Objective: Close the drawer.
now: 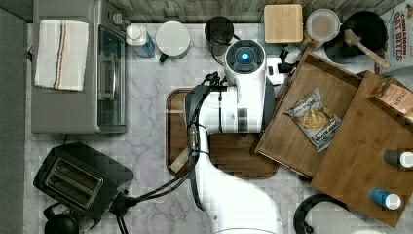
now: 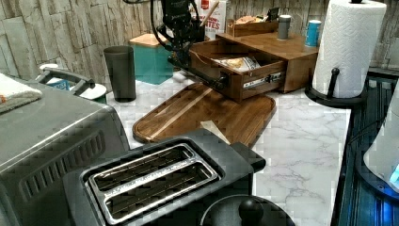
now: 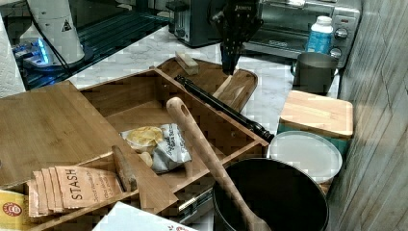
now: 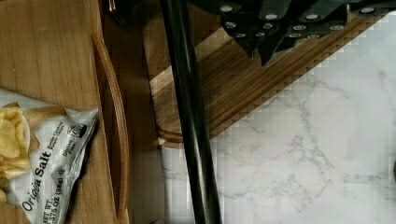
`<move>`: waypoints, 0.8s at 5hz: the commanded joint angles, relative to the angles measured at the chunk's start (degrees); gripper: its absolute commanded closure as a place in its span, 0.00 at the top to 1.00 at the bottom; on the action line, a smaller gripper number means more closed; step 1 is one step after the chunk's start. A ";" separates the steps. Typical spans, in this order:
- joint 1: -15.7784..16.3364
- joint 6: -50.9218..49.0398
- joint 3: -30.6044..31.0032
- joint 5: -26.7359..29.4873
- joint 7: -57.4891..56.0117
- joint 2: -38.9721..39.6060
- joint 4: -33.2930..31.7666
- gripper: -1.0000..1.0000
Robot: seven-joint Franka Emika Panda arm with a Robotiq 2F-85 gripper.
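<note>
Closest to me a black toaster [image 2: 155, 181] is sitting on the marble surface [image 2: 301, 141], and behind it a dark wooden tray [image 2: 235, 120] with rounded corners is lying flat. The drawer [image 2: 256, 77] is hanging over the far end of this tray. It is standing far out of its wooden cabinet [image 2: 291, 52], so the metal rail on its side is showing, and a bag of chips [image 2: 237, 62] is lying on its floor. Along the drawer front a black bar handle [image 2: 202, 75] is running. The hand [image 3: 230, 65] is hovering just beside this handle, on the tray side, with its tips pointing down. From the wrist view I am judging that its fingers [image 4: 268, 55] are pressed together and are holding nothing, and I cannot tell if they are touching the bar. Behind the cabinet a cereal box [image 2: 214, 19] is leaning at the wall. So the closing is not yet showing any result, I think: the whole push into the cabinet is remaining to do.
</note>
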 commanded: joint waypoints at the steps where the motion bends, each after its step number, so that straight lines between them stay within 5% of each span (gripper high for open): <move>1: -1.29 4.37 -0.32 -2.48 -5.91 3.76 10.08 0.00; 4: -2.25 1.61 -2.65 -3.43 -9.40 11.97 16.97 0.00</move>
